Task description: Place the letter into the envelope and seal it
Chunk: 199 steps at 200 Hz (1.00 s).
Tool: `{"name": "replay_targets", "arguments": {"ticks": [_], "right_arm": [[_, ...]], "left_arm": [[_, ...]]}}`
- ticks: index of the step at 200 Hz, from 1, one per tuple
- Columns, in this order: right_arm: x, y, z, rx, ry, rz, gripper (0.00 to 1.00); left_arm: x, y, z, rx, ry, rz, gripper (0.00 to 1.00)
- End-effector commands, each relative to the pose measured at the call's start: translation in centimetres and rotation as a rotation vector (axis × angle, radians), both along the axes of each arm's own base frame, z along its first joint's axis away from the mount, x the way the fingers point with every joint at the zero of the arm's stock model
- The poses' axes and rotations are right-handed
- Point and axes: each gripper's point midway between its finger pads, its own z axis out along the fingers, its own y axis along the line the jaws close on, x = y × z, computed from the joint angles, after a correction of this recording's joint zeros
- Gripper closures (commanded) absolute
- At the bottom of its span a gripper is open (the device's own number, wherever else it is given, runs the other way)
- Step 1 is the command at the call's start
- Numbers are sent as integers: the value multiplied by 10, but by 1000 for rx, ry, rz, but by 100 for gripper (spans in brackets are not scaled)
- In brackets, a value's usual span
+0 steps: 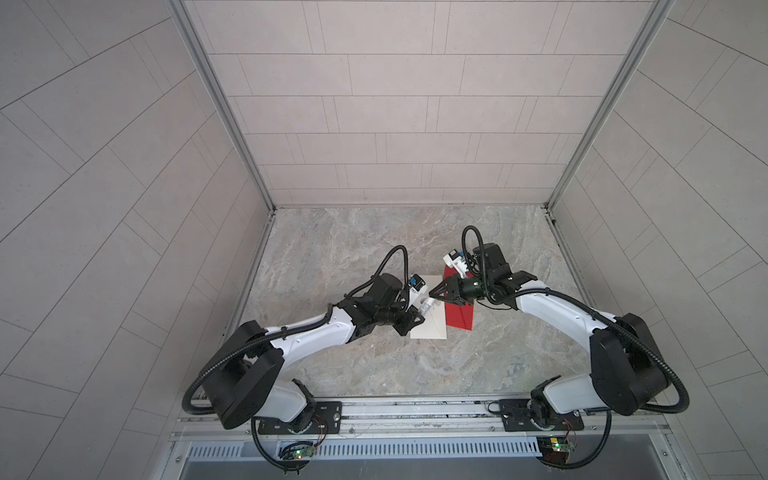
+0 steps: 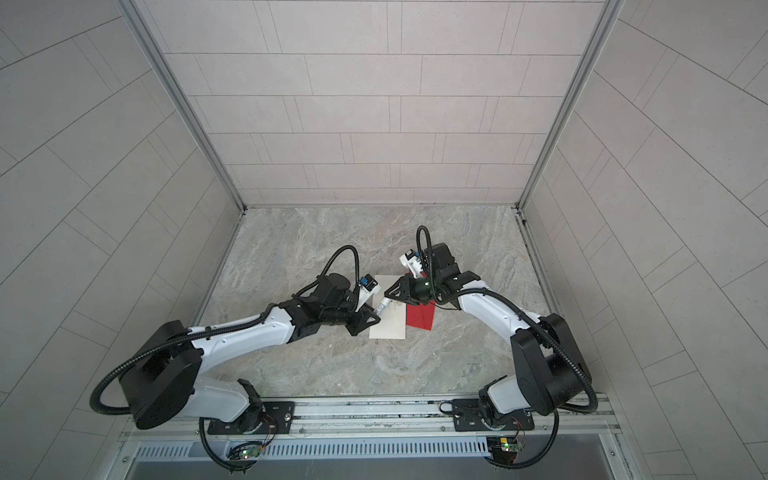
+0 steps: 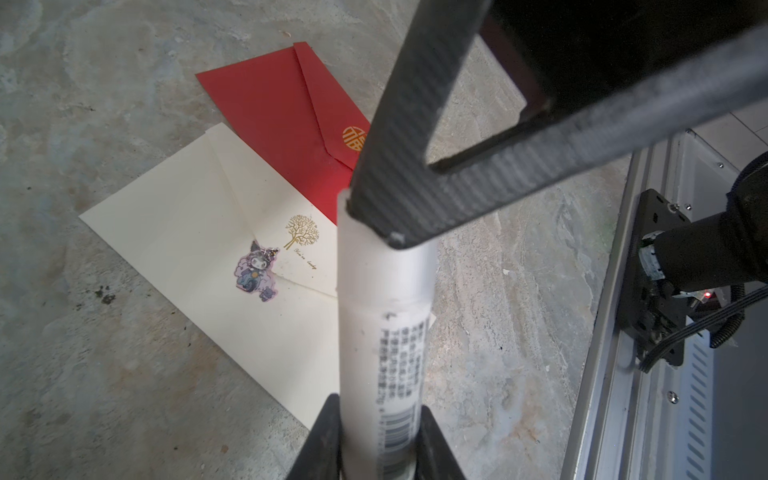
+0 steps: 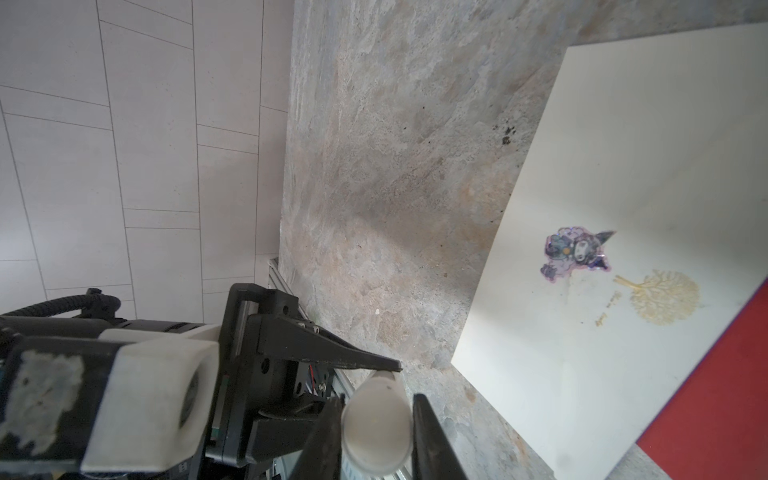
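The cream paper envelope (image 1: 428, 328) lies central on the marble bench (image 1: 332, 249), touching a red envelope (image 1: 459, 324); above it left gripper (image 3: 380, 440) and right gripper (image 4: 376, 424) clamp a white glue-stick tube (image 3: 382, 324), probably to uncap it.

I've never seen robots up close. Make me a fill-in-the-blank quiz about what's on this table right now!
1. The left end effector and right end effector both grip one ___ tube.
2. The cartoon sticker is stuck on the ___ envelope.
3. The neighbouring envelope, bearing a round gold emblem, is ___.
4. The gold print beside the sticker shows a ___.
Missing words: white, cream, red, tree.
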Motion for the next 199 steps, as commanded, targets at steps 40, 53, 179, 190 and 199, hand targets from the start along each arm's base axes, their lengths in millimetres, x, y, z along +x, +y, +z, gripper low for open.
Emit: {"name": "replay_targets", "arguments": {"ticks": [40,53,179,190,199], "right_arm": [[-50,3,-47,-194,166,140,66],[-38,2,-32,-199,93,107,52],[28,-36,-66,-589,33,-110,63],[27,-36,-73,-631,36,-98,72],[25,-36,-80,-673,40,-79,79]], "left_arm": [[59,-38,144,-464,-239,89,100],[59,-29,124,-430,-184,122,100],[66,59,-31,119,284,476,100],[62,59,-40,165,328,466,100],[60,59,-47,201,354,456,100]]}}
